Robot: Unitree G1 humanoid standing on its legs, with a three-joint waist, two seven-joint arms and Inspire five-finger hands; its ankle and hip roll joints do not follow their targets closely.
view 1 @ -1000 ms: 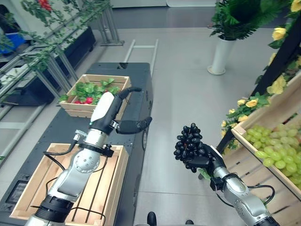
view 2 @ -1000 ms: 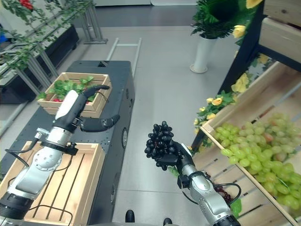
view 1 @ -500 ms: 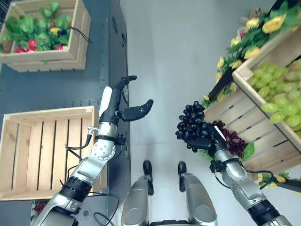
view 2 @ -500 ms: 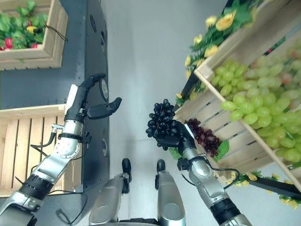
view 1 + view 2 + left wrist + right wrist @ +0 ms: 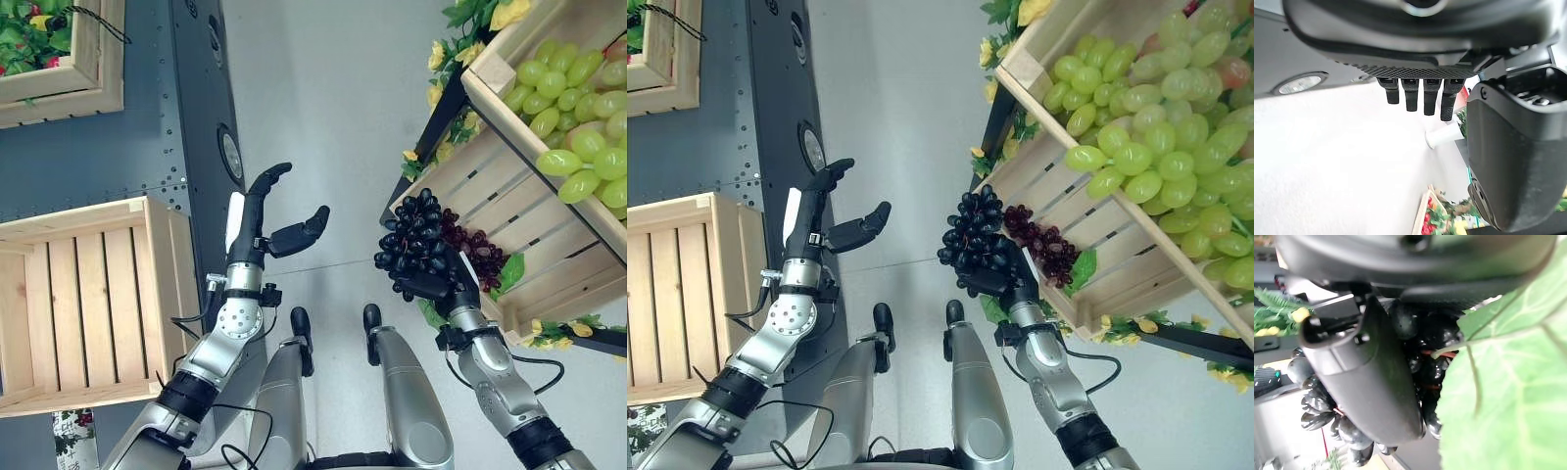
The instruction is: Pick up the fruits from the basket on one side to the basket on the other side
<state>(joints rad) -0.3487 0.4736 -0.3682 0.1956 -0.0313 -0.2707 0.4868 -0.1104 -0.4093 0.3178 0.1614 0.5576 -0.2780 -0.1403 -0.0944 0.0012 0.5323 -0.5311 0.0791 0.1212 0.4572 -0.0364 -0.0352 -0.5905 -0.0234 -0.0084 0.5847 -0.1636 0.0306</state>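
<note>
My right hand [image 5: 438,286] is shut on a bunch of black grapes [image 5: 415,235], held in the air just left of the lower wooden crate [image 5: 549,279] on the right. In the right wrist view the thumb [image 5: 1369,382] curls over the black grapes [image 5: 1322,406], with a green leaf [image 5: 1498,396] beside them. That crate holds dark red grapes [image 5: 478,257]. My left hand [image 5: 269,220] hangs open over the floor, right of the empty slatted crate [image 5: 78,294] on the dark cart [image 5: 147,147]. Its fingers [image 5: 1418,95] are straight and hold nothing.
An upper crate [image 5: 490,78] at the right is full of green grapes [image 5: 573,137], with yellow flowers [image 5: 446,54] along its frame. A crate of greens and red fruit [image 5: 49,59] stands at the far left of the cart. Grey floor [image 5: 323,98] lies between cart and shelves.
The camera has tilted further down, so the whole picture shifted. My right hand with the black grapes has moved lower beside the lower right crate. The left hand remains open.
</note>
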